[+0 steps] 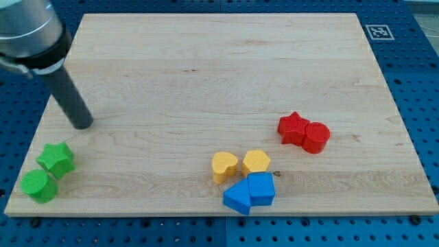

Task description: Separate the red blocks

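Two red blocks, the red star (293,127) and red cylinder (316,136), sat touching at the tabletop's (206,75) right, far from my tip (82,123), which had no gripper; a poorly aimed push risked moving both together.

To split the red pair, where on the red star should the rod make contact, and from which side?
No claw here, so push rather than grip. The red star touches the red cylinder on its right. Bring my tip, now far to the view's left, into the notch at their seam from the view's top, then push the star's right flank leftward.
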Controlling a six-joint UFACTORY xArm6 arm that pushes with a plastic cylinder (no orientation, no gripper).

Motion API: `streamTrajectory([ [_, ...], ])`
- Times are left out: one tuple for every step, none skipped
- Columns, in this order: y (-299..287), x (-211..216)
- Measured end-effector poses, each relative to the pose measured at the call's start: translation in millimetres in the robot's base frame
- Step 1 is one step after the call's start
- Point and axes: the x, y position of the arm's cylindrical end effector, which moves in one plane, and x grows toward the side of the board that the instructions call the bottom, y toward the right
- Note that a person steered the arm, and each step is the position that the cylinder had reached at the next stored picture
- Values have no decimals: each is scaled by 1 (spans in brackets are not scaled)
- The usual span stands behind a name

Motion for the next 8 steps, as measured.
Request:
streamTrajectory([
  [19,-4],
  [22,-10],
  [31,-38],
  [32,-42],
  [37,-42],
  [57,-42],
  [72,-56],
  [89,-73],
])
